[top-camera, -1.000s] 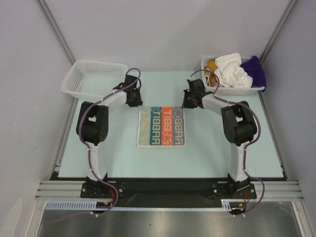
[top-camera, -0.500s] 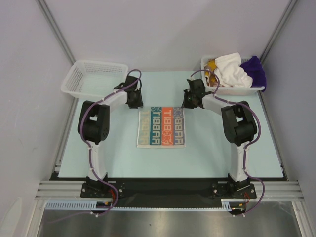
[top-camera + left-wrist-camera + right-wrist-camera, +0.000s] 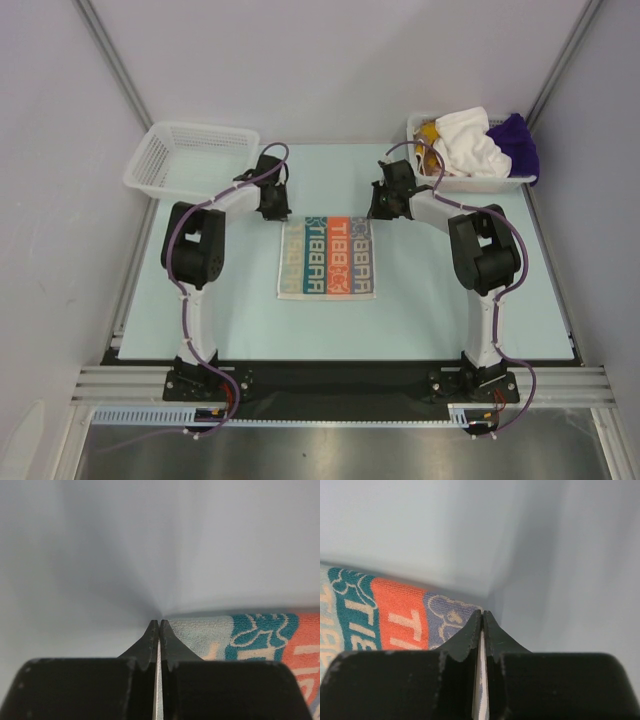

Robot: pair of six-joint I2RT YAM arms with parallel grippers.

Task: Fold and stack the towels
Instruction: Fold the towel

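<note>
A: What are the hands doing?

B: The left gripper (image 3: 159, 622) is pressed shut, tips at the printed towel's (image 3: 328, 257) 11 o'clock corner. The right gripper (image 3: 482, 612) is the same at the 1 o'clock corner. A pale sliver shows between each pair of fingers, and I cannot tell whether it is cloth.

A: And the towel?

B: It lies flat and open mid-table (image 3: 450, 320), between the two arms. Its colour bands run 12 to 6. It looks nearly square, and I judge the long axis to be 9 to 3.

A: Progress?

B: Early, I think: no fold made, no stack anywhere. The white towel (image 3: 470, 140), purple towel (image 3: 515, 140) and a mustard one (image 3: 428, 130) sit heaped in the basket (image 3: 470, 184) at 1 o'clock. The other basket (image 3: 190, 155) stands at 11.
</note>
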